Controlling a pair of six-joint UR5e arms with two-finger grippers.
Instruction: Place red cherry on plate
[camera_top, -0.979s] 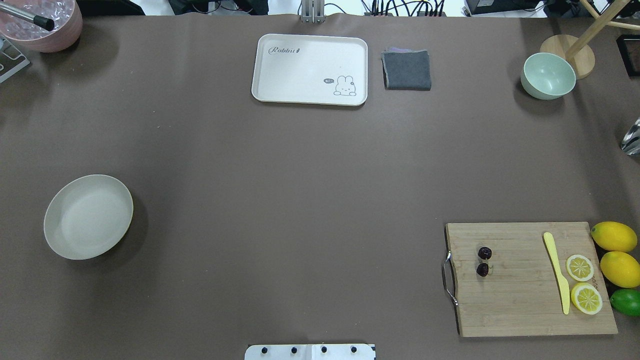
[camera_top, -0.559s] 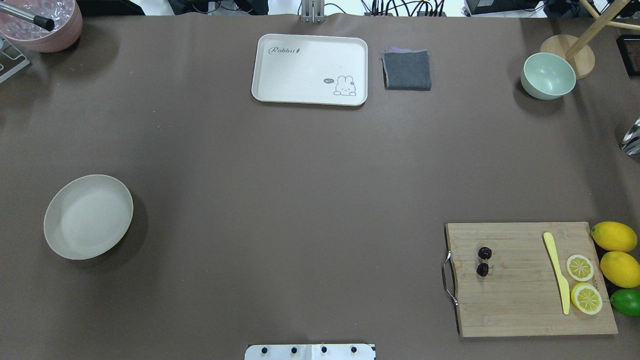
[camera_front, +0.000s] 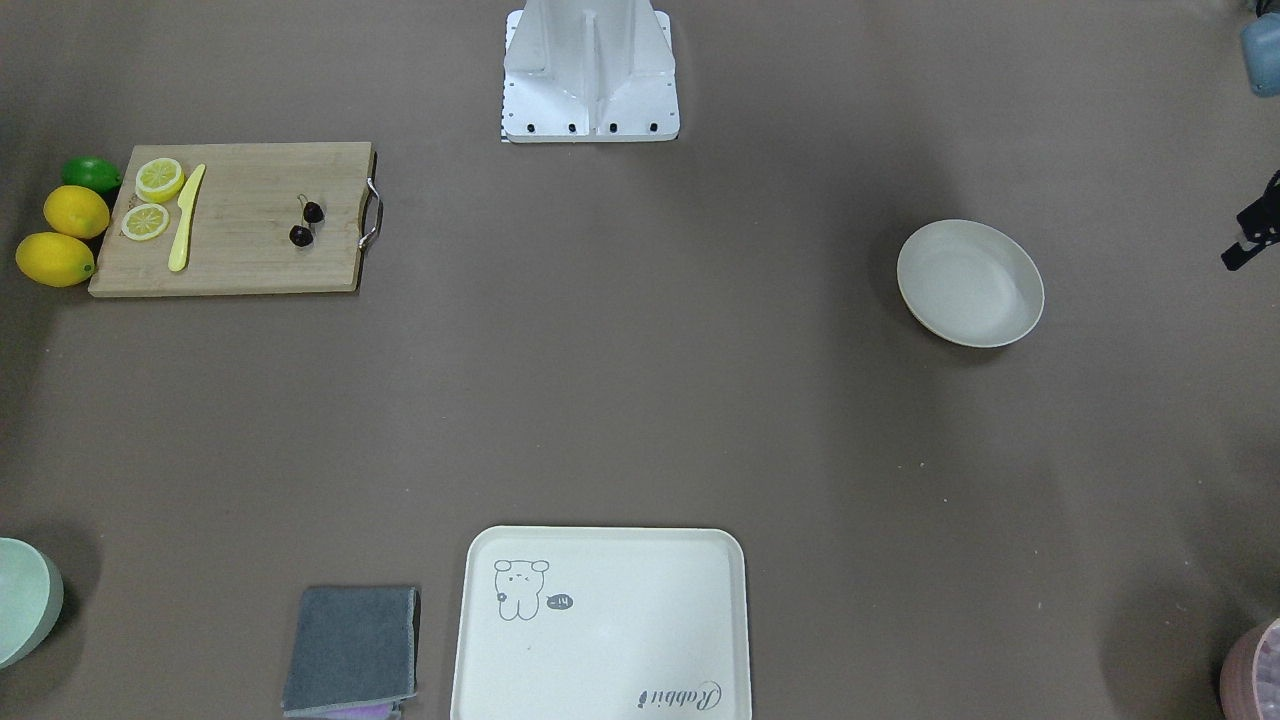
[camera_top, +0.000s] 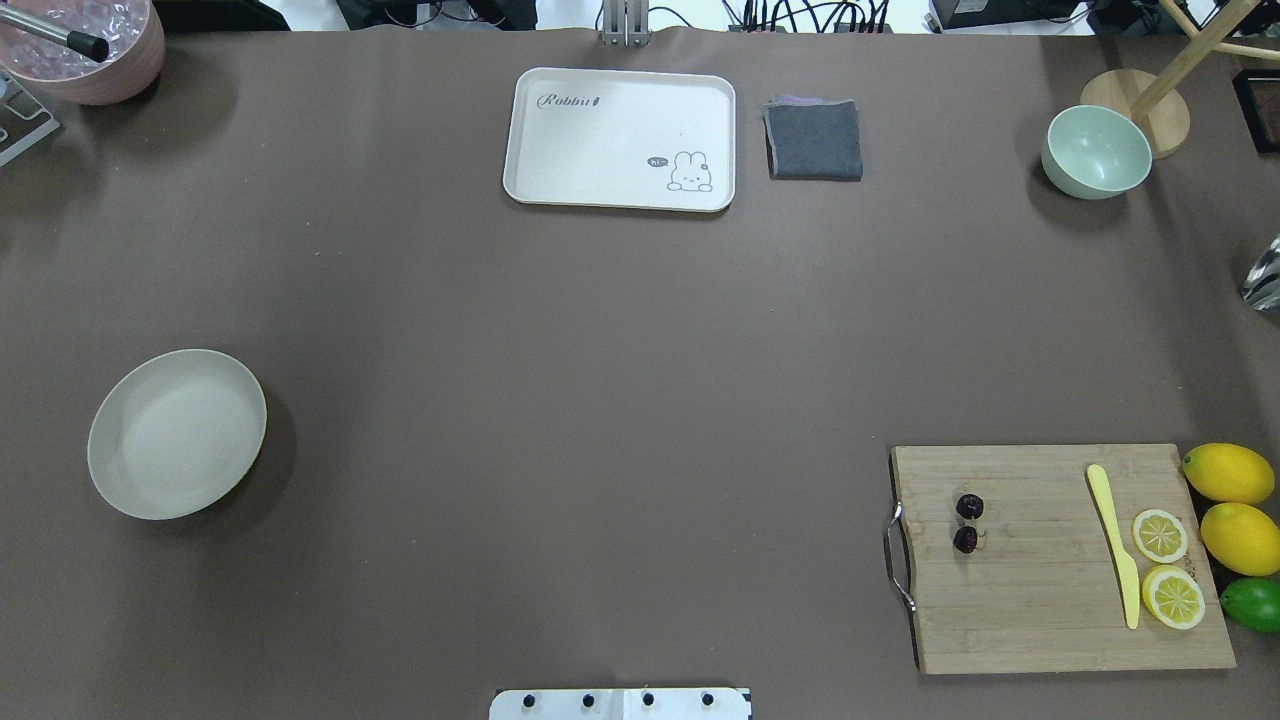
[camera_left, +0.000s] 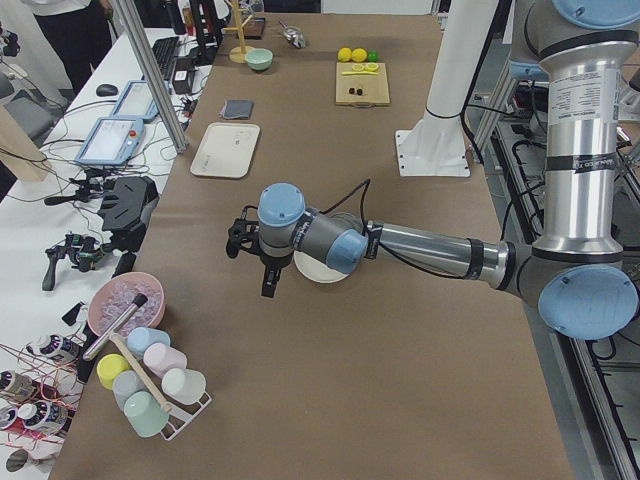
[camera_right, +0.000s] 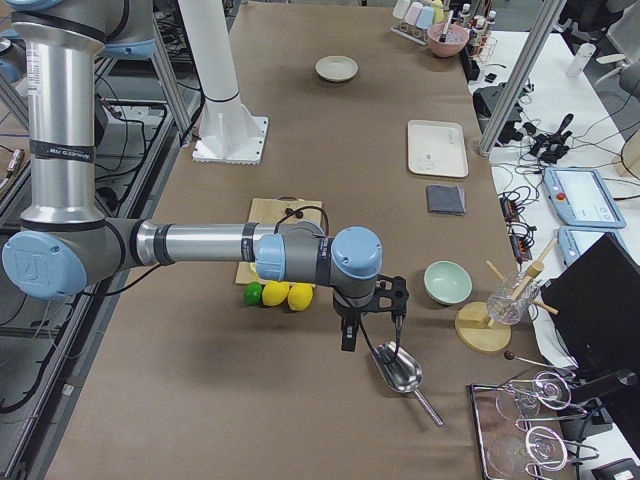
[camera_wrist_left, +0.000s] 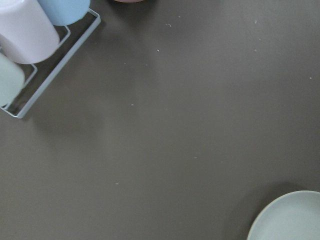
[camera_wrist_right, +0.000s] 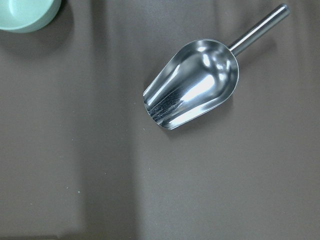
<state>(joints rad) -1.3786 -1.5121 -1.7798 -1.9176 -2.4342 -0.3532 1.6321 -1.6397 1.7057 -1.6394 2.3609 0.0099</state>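
The red cherry (camera_top: 967, 522), a dark joined pair, lies on the left part of the wooden cutting board (camera_top: 1040, 610), near its metal handle; it also shows in the front view (camera_front: 306, 224). The plate (camera_top: 177, 433) sits empty at the table's left side (camera_front: 970, 283), and its rim shows in the left wrist view (camera_wrist_left: 290, 220). My left gripper (camera_left: 268, 282) hangs beside the plate, outside the overhead view. My right gripper (camera_right: 350, 335) hangs over the table's far right end, above a metal scoop (camera_wrist_right: 192, 85). Both grippers are open.
On the board lie a yellow knife (camera_top: 1115, 545) and lemon slices (camera_top: 1160, 535); whole lemons (camera_top: 1228, 473) and a lime (camera_top: 1252, 603) sit beside it. A rabbit tray (camera_top: 560, 160), a grey cloth (camera_top: 814, 140) and a mint bowl (camera_top: 1097, 151) stand at the back. A cup rack (camera_wrist_left: 30, 55) is near the left gripper.
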